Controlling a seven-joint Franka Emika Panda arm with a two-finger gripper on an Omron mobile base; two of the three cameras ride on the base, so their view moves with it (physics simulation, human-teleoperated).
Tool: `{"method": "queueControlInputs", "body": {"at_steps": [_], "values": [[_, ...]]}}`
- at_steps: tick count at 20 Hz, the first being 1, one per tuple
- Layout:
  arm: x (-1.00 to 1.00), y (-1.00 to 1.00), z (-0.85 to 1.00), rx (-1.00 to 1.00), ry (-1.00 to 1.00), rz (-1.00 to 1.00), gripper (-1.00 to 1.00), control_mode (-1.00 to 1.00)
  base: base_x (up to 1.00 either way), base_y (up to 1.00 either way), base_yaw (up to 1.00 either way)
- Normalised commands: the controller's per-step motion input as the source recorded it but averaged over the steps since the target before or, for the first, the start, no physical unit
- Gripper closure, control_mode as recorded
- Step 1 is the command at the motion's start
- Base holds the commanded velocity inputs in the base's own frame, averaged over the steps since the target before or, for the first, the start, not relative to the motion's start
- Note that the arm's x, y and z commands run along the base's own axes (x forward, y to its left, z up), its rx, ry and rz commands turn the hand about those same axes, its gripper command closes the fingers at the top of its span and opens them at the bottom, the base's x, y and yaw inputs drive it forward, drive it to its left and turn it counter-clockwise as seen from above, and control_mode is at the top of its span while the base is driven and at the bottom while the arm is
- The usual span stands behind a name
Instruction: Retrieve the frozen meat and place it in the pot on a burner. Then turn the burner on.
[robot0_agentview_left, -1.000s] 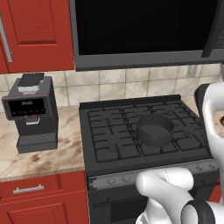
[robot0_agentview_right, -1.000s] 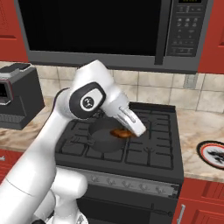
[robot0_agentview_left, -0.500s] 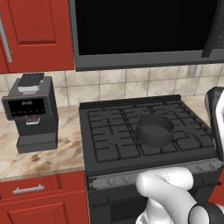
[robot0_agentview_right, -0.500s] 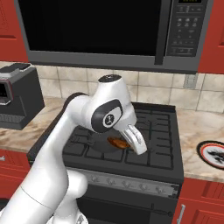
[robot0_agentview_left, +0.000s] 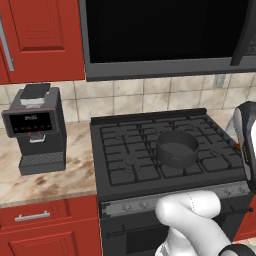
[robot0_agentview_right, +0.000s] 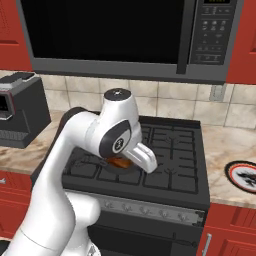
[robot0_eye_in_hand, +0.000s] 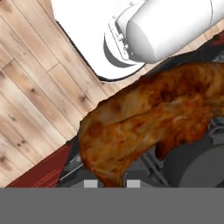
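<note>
The frozen meat (robot0_eye_in_hand: 148, 127) is an orange-brown lump that takes up the middle of the hand view. My gripper (robot0_eye_in_hand: 112, 183) is shut on it, with the fingertips (robot0_eye_in_hand: 90, 183) just showing at its lower edge. In the right base view a bit of the meat (robot0_agentview_right: 119, 163) peeks out under my bent wrist, above the stove's front grates. The dark grey pot (robot0_agentview_left: 176, 148) stands empty on the burner (robot0_agentview_left: 202, 161) right of the stove's centre. My arm hides the pot in the right base view.
A row of knobs (robot0_agentview_right: 150, 211) runs along the stove front. A black coffee machine (robot0_agentview_left: 35, 127) stands on the marble counter at the left. A microwave (robot0_agentview_right: 125, 35) hangs above the stove. A round plate (robot0_agentview_right: 245, 175) lies on the right counter. A wooden floor (robot0_eye_in_hand: 35, 87) shows beyond the meat.
My arm has swung down and toward the stove's front, carrying the meat with it. The pot has not moved.
</note>
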Motion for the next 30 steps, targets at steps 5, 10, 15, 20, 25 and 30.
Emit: {"method": "queueControlInputs", "body": {"at_steps": [5,10,15,20,25,30], "values": [[0.59,0.42,-0.04,-0.05,0.01,0.35,1.0,-1.0,0.0,0.0,0.0],[0.42,0.53,0.0,-0.09,0.0,0.36,1.0,-1.0,0.0,0.0,0.0],[0.54,0.1,-0.29,0.01,-0.1,0.25,1.0,-1.0,0.0,0.0,0.0],[0.65,0.1,-0.34,0.0,-0.18,0.05,1.0,-1.0,0.0,0.0,0.0],[0.55,0.33,-0.15,0.0,-0.08,0.0,1.0,-1.0,0.0,0.0,0.0],[0.32,0.09,-0.13,0.0,-0.1,0.0,1.0,-1.0,0.0,0.0,0.0]]}}
